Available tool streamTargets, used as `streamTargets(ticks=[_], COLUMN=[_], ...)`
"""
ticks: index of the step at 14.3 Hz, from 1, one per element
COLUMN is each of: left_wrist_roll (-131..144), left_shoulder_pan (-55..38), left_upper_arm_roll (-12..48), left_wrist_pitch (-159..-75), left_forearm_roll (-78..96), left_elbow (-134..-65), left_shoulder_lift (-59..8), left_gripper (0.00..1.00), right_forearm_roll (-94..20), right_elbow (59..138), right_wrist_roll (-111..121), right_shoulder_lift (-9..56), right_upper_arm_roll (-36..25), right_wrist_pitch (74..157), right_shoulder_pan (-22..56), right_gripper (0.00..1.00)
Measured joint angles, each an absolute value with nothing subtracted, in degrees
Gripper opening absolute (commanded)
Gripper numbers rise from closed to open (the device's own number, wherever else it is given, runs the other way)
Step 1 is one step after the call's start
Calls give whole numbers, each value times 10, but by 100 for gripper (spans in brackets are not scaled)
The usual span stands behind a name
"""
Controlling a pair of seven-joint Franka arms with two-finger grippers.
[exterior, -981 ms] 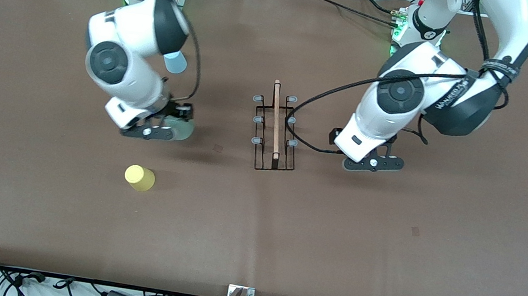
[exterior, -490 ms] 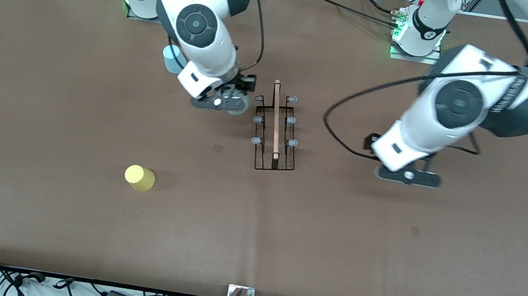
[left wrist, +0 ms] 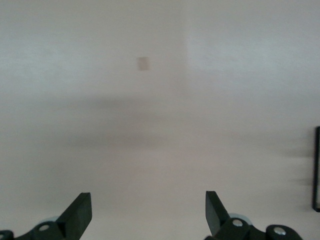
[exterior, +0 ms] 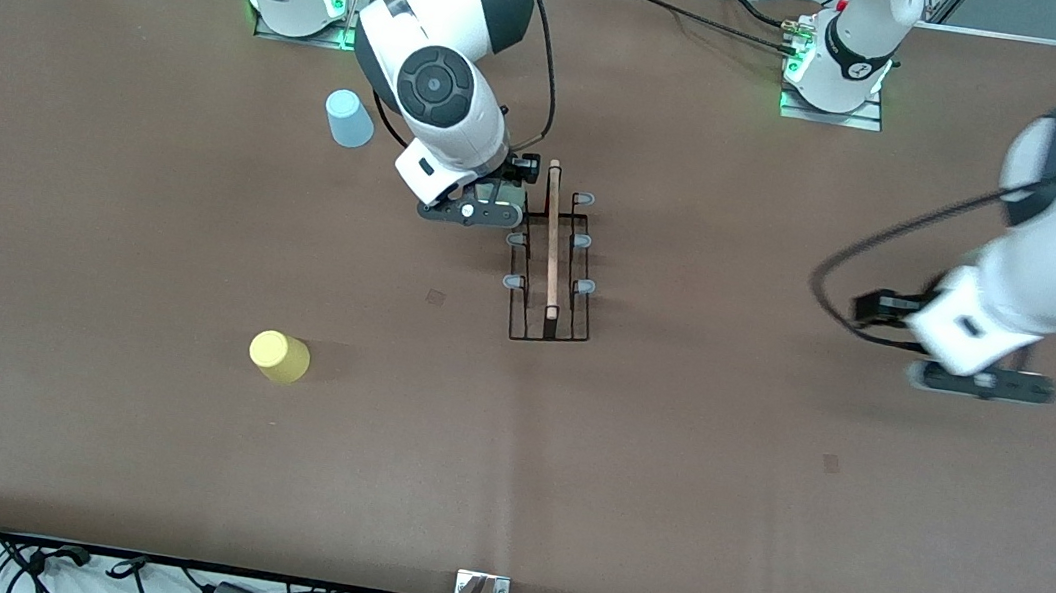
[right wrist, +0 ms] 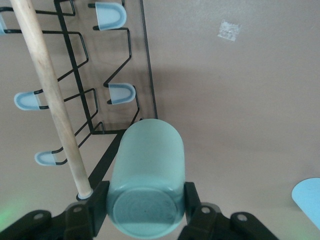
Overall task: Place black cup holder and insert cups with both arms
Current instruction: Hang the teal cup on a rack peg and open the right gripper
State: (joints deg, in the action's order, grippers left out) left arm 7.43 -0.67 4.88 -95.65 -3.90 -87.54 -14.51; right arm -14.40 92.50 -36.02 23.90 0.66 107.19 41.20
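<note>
Upper centre of the front view, the right gripper (exterior: 481,211) clamps the mint green cup (right wrist: 146,182) over the black cup holder (exterior: 551,264)'s corner by 1 peg, while the left gripper (exterior: 984,382), jaws wide and empty, hangs over bare table (exterior: 766,487) at mid-right.

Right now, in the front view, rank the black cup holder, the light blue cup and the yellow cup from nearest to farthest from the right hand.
1. Black cup holder, directly beside the right hand.
2. Light blue cup, toward the right arm's base.
3. Yellow cup, much nearer the front camera.
</note>
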Motion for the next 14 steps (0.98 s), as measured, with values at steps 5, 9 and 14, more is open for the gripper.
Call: streamTargets(ticks=[5,9,14], left_wrist_roll=[61,95,106], left_shoulder_pan=[-27,-32,-31], left_upper_arm_roll=[-12,-10,-9], left_wrist_pitch=[-897,-895,-888], left_forearm_roll=[-36,-36,-31], left_elbow=[-866,-866,-874], left_shoulder_lift=[-85,-81,-69], left_gripper=[100,100,100], right_forearm_roll=[-144,-144,-144], right_elbow=[909,907,892], right_wrist_roll=[-376,-376,-384], right_shoulder_lift=[248,271,301], right_upper_arm_roll=[7,7,6], right_wrist_pitch=[1072,1073,1084], right_shoulder_pan=[418,426,431], right_gripper=[36,41,100])
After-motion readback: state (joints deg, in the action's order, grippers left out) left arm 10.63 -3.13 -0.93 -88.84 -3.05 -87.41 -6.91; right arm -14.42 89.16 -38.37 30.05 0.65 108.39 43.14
